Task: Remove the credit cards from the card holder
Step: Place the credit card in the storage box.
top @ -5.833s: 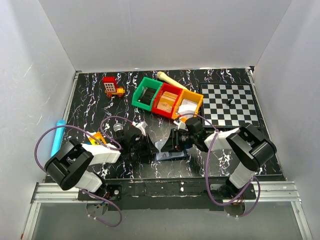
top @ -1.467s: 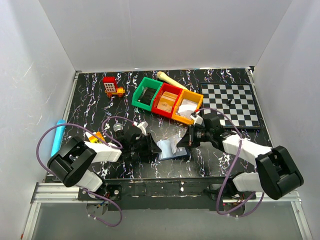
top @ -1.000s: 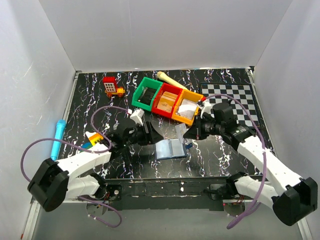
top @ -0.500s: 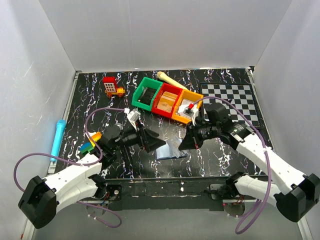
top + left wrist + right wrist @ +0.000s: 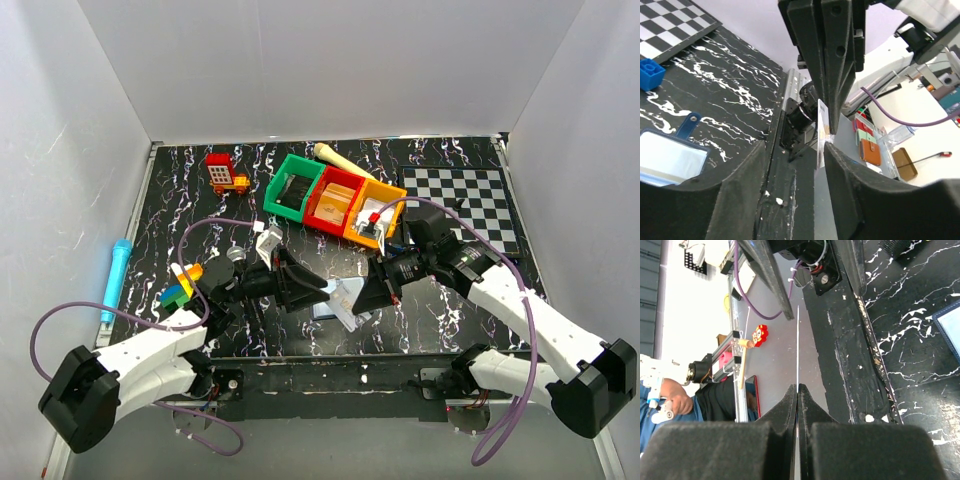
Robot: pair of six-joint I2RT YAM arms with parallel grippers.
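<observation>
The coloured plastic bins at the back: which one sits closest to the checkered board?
The orange plastic bin, at the row's right end beside the black-and-white checkered board; the red bin and green bin lie further left.

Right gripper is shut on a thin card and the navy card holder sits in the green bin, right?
No: the navy bifold card holder lies open on the black marbled table, as the left wrist view shows. The rest holds.
</observation>
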